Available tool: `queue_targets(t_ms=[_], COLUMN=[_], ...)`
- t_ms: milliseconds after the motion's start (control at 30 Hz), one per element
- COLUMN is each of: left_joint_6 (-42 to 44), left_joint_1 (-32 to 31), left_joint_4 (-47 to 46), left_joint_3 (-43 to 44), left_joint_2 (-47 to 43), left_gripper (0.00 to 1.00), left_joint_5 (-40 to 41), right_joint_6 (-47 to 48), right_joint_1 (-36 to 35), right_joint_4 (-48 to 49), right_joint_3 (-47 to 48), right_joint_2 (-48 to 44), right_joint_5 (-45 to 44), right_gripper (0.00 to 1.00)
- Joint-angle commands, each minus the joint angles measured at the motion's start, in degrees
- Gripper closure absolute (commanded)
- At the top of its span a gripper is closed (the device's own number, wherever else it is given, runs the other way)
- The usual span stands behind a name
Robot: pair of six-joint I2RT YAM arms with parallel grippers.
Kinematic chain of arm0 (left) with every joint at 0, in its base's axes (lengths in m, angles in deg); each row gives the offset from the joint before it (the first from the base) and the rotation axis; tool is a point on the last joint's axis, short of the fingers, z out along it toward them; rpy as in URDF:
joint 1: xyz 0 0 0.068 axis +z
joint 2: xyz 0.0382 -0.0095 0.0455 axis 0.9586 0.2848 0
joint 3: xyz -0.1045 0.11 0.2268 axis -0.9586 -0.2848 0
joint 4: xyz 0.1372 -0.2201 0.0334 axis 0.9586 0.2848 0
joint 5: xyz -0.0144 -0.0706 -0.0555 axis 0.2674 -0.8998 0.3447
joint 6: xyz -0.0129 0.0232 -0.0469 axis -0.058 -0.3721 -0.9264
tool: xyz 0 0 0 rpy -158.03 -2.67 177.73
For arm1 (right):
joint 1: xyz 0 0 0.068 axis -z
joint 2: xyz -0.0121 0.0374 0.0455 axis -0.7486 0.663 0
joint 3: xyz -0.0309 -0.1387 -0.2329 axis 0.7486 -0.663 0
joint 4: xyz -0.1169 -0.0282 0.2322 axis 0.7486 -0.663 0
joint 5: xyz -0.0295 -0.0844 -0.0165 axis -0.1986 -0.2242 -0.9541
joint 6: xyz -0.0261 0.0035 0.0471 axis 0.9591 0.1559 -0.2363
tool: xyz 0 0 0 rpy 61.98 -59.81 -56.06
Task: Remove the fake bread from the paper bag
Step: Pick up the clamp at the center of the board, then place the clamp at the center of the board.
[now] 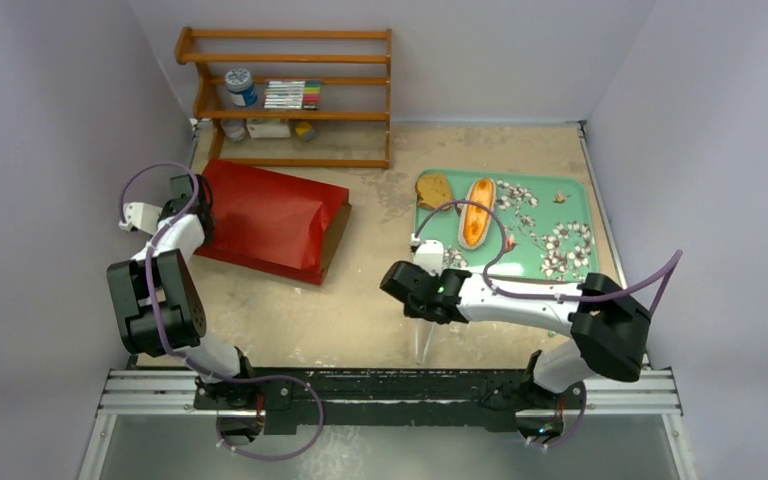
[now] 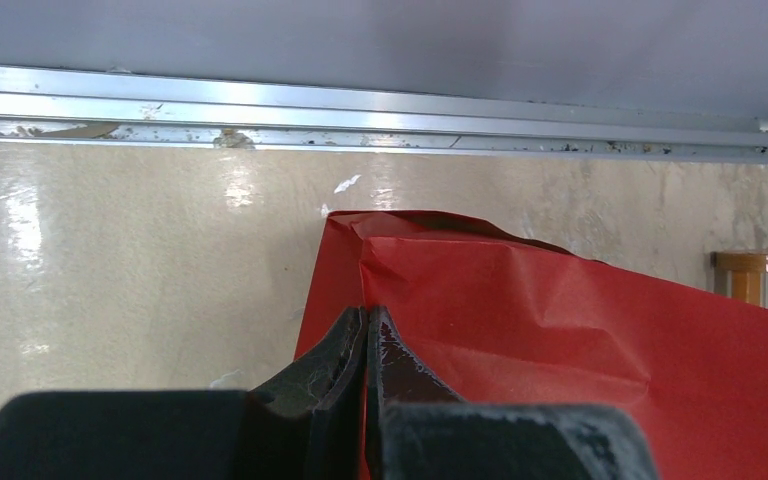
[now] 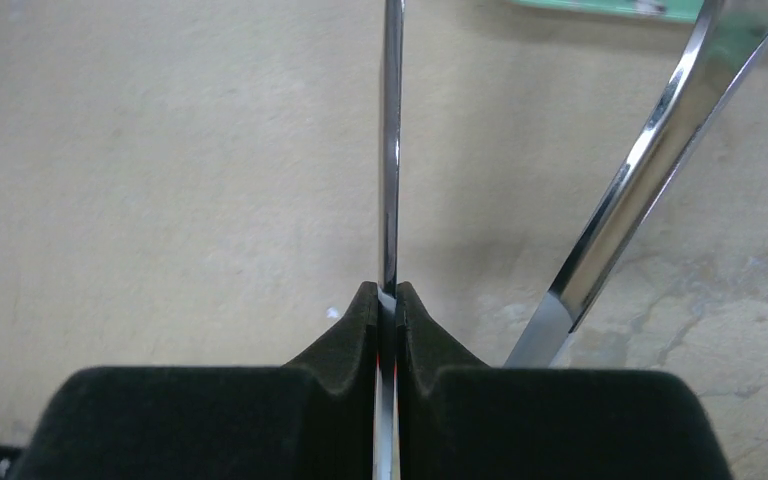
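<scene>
- A jar point(image 1: 241, 87) with a label and a pack of markers point(image 1: 292, 94) are seen on the wooden shelf point(image 1: 285, 100), behind and to the left of the tray point(image 1: 550, 210); their print is too small to be read.
- The left arm is folded at the elbow and reached back, far to the left of the tray. The left gripper point(image 2: 366, 320) is pinched shut on the end of the paper bag point(image 1: 265, 215) that lies farthest from the tray.
- The right arm is stretched leftward in front of the tray, with its wrist just off the tray's near left corner. The right gripper point(image 3: 388, 292) is clamped on one blade of the metal tongs point(image 3: 391, 150), while the other blade is splayed out to the side.
- The paper bag is laid flat on the table point(image 1: 360, 310), left of the tray and apart from it. It is glossy red and creased, and its brown inside is shown at the end facing the tray.
- A round brown slice point(image 1: 434, 190) and a long orange-tan bun point(image 1: 476, 212) are laid side by side on the tray's left part.
</scene>
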Motion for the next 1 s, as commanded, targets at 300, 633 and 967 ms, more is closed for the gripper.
queue_targets(t_ms=[300,633,967], left_joint_6=[5.09,6.33,10.03], left_joint_1=[0.16,0.18,0.58], left_joint_4=[-6.79,-8.93,-10.70], left_joint_3=[2.14,2.51,1.13], left_joint_2=[2.30,2.16,-1.29], left_gripper=[1.00,1.00,1.00], left_joint_5=[-4.76,-7.16,-8.16], right_joint_6=[28.80,41.57,46.74], right_joint_1=[-8.01,-8.05,-6.96], right_joint_4=[15.71,17.95,19.43], right_joint_3=[11.79,17.75,21.06], right_joint_2=[10.95,18.04,23.08], right_joint_5=[5.28,11.57,12.55], right_gripper=[0.99,0.99,0.99])
